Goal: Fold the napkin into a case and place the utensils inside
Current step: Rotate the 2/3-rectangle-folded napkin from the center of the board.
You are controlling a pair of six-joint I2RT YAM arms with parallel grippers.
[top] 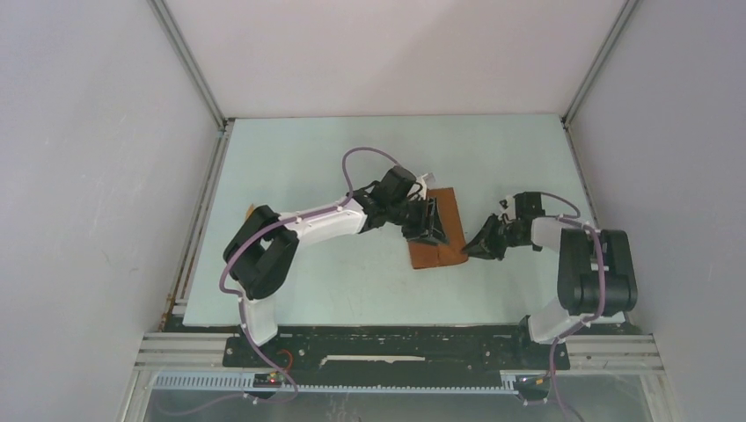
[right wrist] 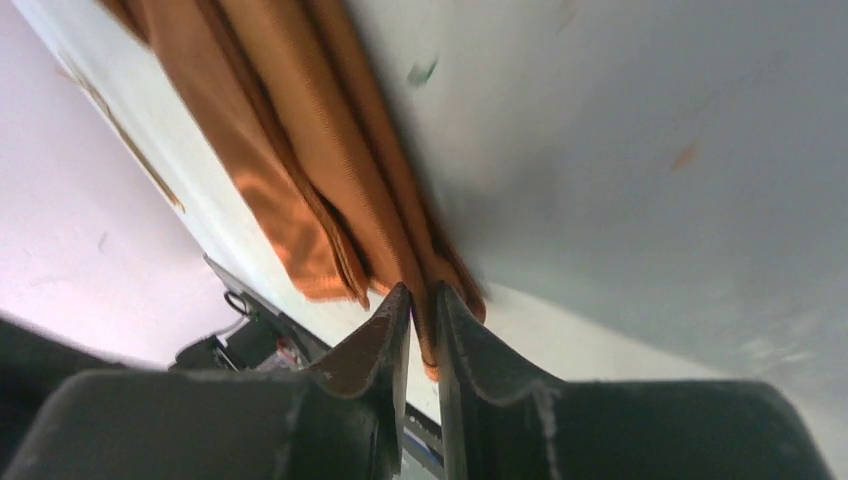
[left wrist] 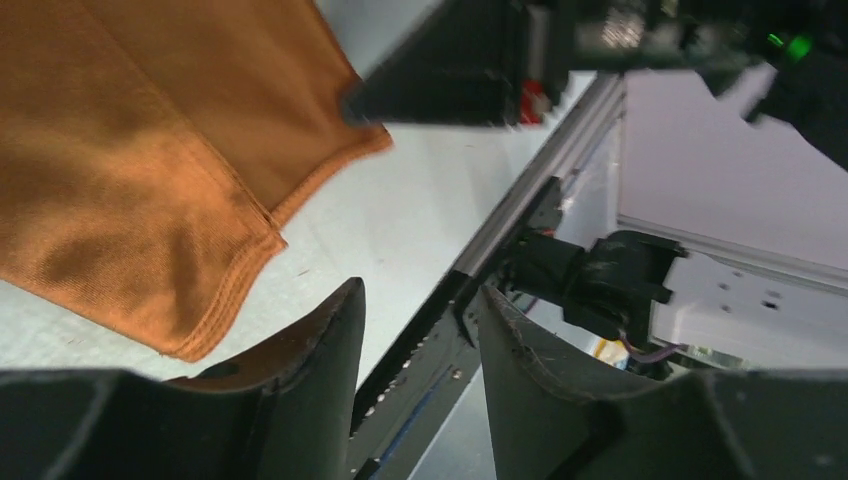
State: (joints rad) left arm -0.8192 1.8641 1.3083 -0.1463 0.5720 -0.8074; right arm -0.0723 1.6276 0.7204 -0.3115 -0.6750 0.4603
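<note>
The rust-orange napkin [top: 437,230] lies folded into a narrow oblong at the table's middle. My left gripper [top: 428,221] hovers over its left part, jaws open and empty. In the left wrist view the left gripper [left wrist: 420,295] is beside the napkin's [left wrist: 130,150] hemmed corner. My right gripper [top: 472,249] is at the napkin's near right corner. In the right wrist view the right gripper [right wrist: 423,295] is shut on an edge of the layered cloth [right wrist: 290,150]. The right gripper also shows in the left wrist view [left wrist: 450,80]. A wooden utensil partly shows in the top view.
The pale table [top: 334,158] is walled by white panels with metal rails at the left [top: 198,220] and right [top: 581,176]. A small brownish bit [top: 251,209] of the utensil peeks out by the left arm's elbow. The near edge carries a black rail [top: 396,347].
</note>
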